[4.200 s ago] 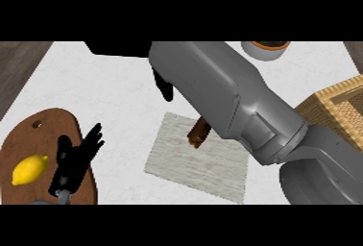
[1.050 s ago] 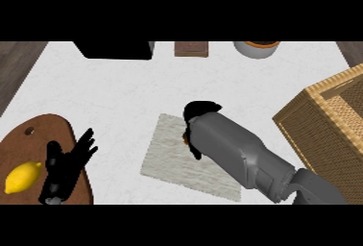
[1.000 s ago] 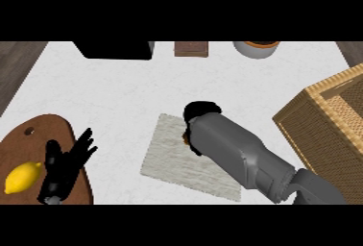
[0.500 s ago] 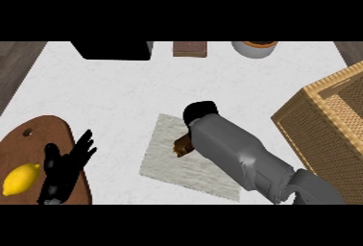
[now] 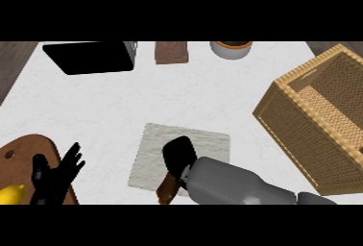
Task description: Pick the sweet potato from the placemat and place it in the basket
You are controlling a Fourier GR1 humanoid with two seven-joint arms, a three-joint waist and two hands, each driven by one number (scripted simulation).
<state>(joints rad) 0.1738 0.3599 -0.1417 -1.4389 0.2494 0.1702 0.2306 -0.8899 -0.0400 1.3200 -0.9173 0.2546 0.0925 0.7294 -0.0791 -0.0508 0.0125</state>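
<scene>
A white marbled bench (image 5: 106, 105) is seen from steeply above and is evenly lit. Dark wood-grain flooring (image 5: 14, 60) is shown past its upper left corner and again at the upper right (image 5: 327, 46).

Placemat (image 5: 186, 149) mid-surface, basket (image 5: 322, 113) to its right, cutting board (image 5: 21, 153) with lemon (image 5: 10, 194) to its left, sweet potato (image 5: 169, 185) at its near edge.

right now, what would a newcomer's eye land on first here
The robot's right hand, black on a grey forearm, sits over the pale rectangular placemat at centre, with the brown sweet potato just under it. At the right stands a big woven wicker basket; the left hand rests open at lower left.
</scene>
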